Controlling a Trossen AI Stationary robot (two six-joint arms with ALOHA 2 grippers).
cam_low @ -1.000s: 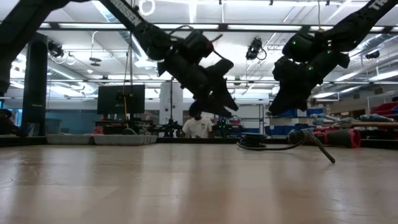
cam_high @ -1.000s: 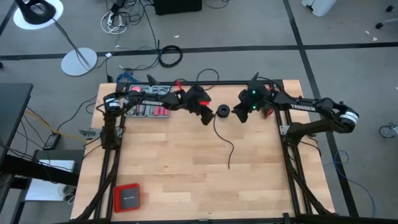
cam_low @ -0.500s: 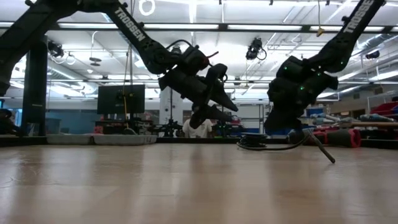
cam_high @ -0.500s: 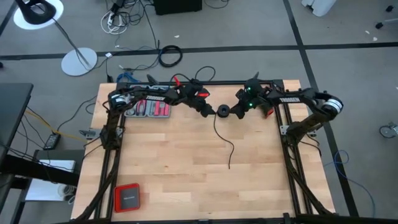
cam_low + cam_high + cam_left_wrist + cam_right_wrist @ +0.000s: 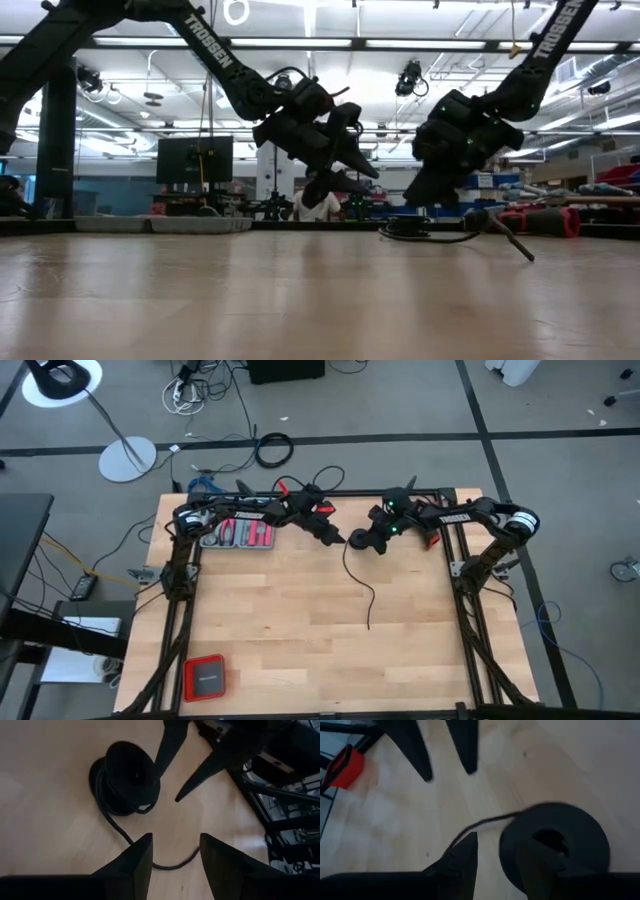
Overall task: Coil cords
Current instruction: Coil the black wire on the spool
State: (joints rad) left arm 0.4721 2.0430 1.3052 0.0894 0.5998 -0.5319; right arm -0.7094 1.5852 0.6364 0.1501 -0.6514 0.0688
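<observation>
Cord: the thin black cord (image 5: 358, 585) lies on the surface, one end wound into a small coil (image 5: 358, 538) at the far middle, the loose tail trailing away from the coil toward the near side.
Coil up close: in the left wrist view the coil (image 5: 126, 779) sits round a dark spool with flared ends, standing on the wood, with the tail leaving its lower edge.
Left end effector (image 5: 332, 536): just beside the coil, fingers apart, gripping nothing; it hangs a little above the surface in the low view.
Right end effector (image 5: 372, 540): on the coil's other side, almost over it, fingers spread and empty.
Wooden surface (image 5: 280, 650): bare planks around the tail.
Red box (image 5: 204, 677): well apart from the coil, at the near left corner.
Risk: both arms crowd the coil, so their fingertips could clash; a nudge could unwind the coil; the free tail could snag or spring loose.
</observation>
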